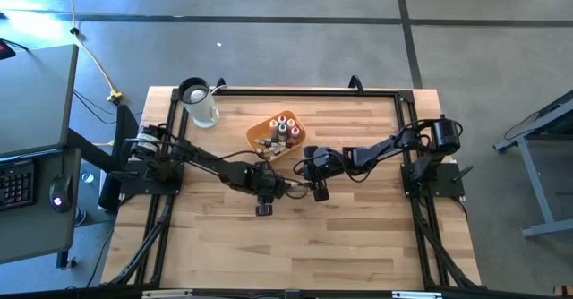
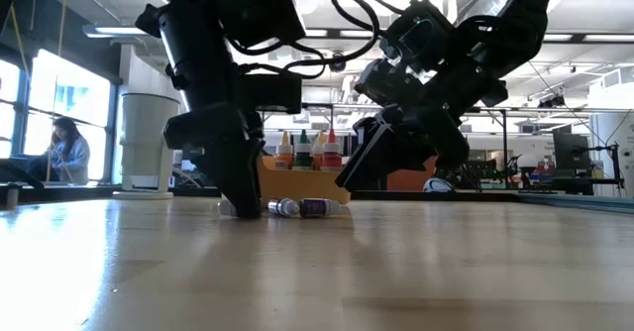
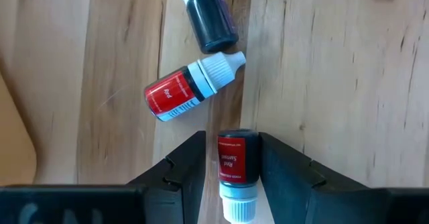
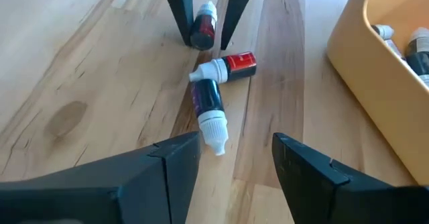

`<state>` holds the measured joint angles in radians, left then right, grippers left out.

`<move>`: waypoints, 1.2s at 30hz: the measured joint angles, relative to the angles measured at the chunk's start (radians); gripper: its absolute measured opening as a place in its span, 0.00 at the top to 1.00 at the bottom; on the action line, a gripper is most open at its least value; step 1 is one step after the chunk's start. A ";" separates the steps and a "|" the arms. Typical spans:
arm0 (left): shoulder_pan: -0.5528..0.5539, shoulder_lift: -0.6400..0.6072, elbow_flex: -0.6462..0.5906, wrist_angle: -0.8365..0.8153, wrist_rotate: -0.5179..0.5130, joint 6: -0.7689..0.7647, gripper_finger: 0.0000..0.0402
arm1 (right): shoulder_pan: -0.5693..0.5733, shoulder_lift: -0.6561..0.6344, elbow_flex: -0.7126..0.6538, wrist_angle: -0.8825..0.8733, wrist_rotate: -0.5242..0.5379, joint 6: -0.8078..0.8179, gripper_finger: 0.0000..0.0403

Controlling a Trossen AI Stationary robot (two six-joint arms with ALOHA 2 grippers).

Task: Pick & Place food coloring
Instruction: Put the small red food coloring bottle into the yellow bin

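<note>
Centrally, left end effector point(image 3: 231, 160) straddling red bottle point(image 3: 237, 158), right end effector point(image 4: 234, 160) wide, bare tabletop point(image 1: 358, 245) nearer.

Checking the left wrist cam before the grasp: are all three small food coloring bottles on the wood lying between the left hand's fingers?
No: only the dark-red bottle lies between the left hand fingers; the red bottle and dark bottle lie beyond them.

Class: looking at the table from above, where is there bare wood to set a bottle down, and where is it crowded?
Free: the broad wood below both grippers, and the stretch right of the tray. Crowded: between the left gripper and right gripper, where three bottles lie.
</note>
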<state>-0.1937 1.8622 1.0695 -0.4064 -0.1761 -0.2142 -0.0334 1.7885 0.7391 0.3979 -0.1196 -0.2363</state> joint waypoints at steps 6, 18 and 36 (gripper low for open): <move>-0.003 0.002 -0.001 0.002 -0.035 -0.001 0.67 | 0.000 0.000 0.000 0.003 0.000 0.000 0.55; -0.003 -0.002 0.082 -0.052 -0.072 0.000 0.80 | 0.000 0.000 0.000 0.002 0.000 0.008 0.55; -0.005 -0.006 0.337 -0.481 0.018 -0.054 0.92 | 0.000 0.000 0.000 -0.024 0.000 0.015 0.55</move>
<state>-0.1989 1.8564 1.4069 -0.8877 -0.1581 -0.2684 -0.0334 1.7885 0.7391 0.3737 -0.1196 -0.2211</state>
